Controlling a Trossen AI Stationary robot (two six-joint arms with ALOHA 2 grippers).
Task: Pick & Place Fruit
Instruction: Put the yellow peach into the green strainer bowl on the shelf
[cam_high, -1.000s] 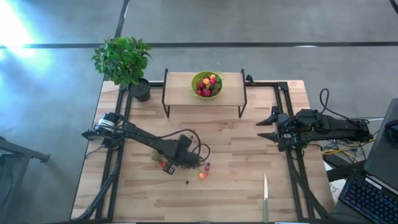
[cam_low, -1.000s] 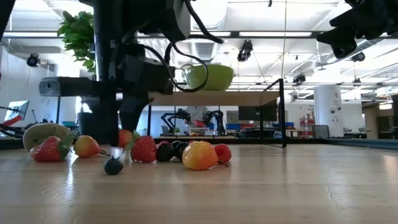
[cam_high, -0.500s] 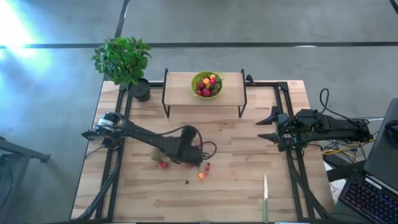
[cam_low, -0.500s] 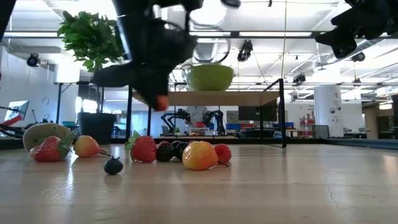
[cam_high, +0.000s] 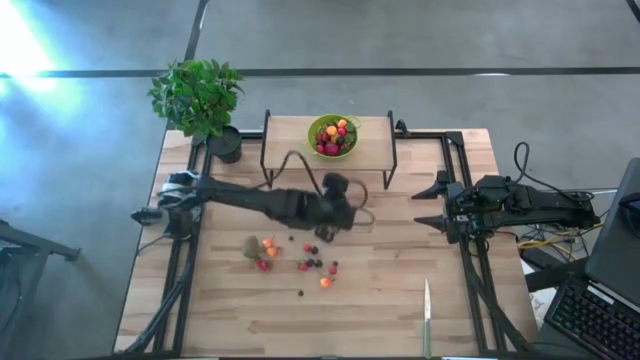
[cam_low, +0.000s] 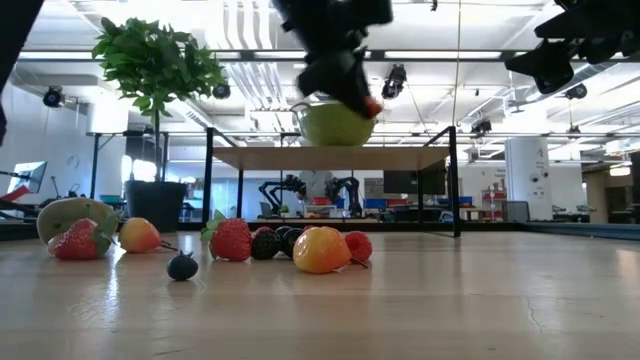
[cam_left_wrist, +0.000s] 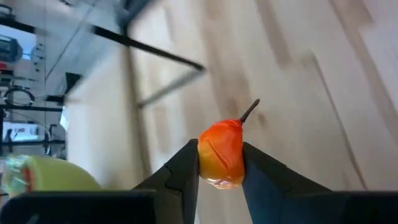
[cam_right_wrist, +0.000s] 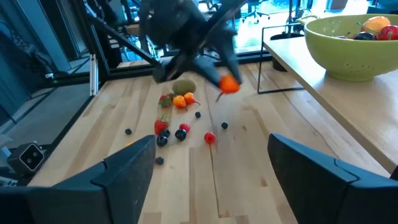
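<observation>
The left arm reaches out across the bench from its base at the left edge, bent at the elbow, wrist raised well above the surface. The left gripper (cam_left_wrist: 221, 163) has its jaws pinched on a small orange fruit (cam_left_wrist: 221, 154). The right arm stays folded at the right edge, the right gripper (cam_high: 432, 204) with jaws spread wide, holding nothing.
</observation>
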